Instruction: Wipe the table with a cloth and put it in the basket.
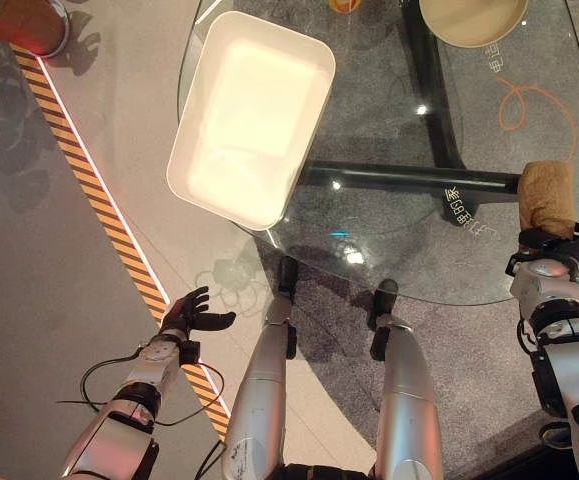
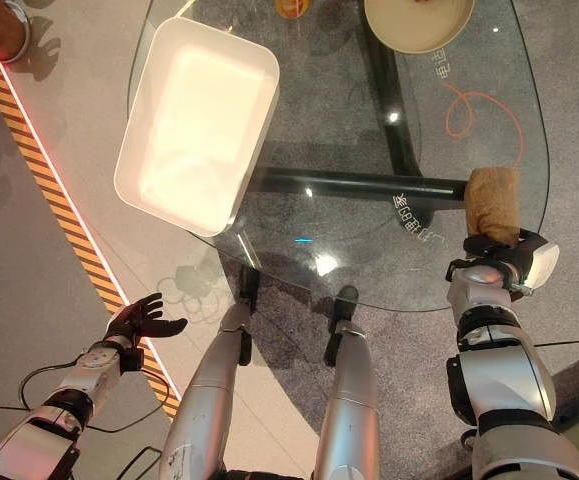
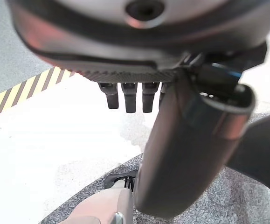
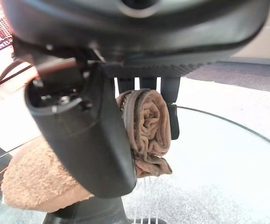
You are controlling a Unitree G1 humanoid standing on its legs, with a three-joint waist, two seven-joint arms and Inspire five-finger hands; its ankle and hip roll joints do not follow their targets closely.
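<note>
A brown cloth (image 1: 547,195) lies on the right edge of the round glass table (image 1: 389,250). My right hand (image 1: 559,248) sits at the cloth's near end. In the right wrist view its thumb (image 4: 88,140) and fingers pinch a bunched fold of the cloth (image 4: 146,126). The white rectangular basket (image 1: 199,100) stands on the table's left side, overhanging the edge, with nothing in it. My left hand (image 1: 191,318) hangs low at the left, off the table and above the floor, fingers (image 3: 128,95) relaxed and holding nothing.
A tan bowl (image 1: 472,20) and a small orange object (image 1: 344,4) stand at the table's far edge. An orange scribble (image 1: 534,110) marks the glass beyond the cloth. Black-and-yellow striped tape (image 1: 99,190) runs across the floor at the left.
</note>
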